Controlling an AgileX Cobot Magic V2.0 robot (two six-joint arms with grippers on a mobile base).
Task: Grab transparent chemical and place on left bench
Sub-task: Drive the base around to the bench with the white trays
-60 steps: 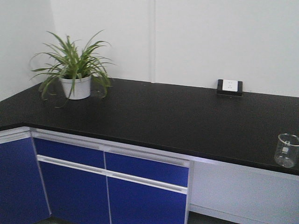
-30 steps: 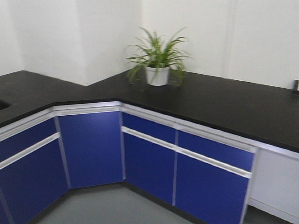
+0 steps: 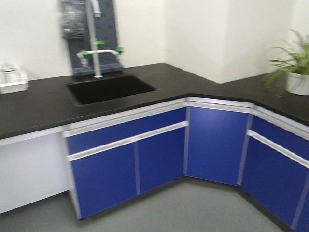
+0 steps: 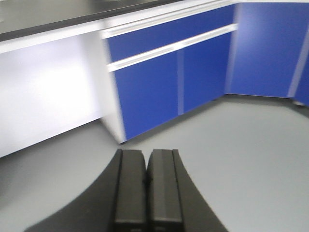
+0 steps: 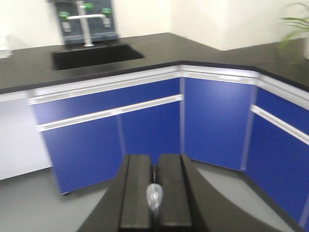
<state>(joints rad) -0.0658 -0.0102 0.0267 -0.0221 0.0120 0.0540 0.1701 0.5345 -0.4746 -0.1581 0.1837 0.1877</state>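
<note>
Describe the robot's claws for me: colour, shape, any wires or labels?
Both match. The left gripper has two flat, matte black, block-like fingers rising from a black base that flares outward in curves. The right gripper has the same shape and colour. No cables or markings show, and the arms themselves are out of view.

Chemical: slim translucent colourless plastic pipette [image 5: 154,198]; only its rounded, glossy bulb end shows.
Hold: pinched in the seam between the closed black fingers of the right gripper [image 5: 154,162].
Place: 6 o'clock in the right wrist view, off any surface.
Bench: wide matte black worktop [image 3: 34,106], level, at 9 o'clock in the front view, blurred.
</note>
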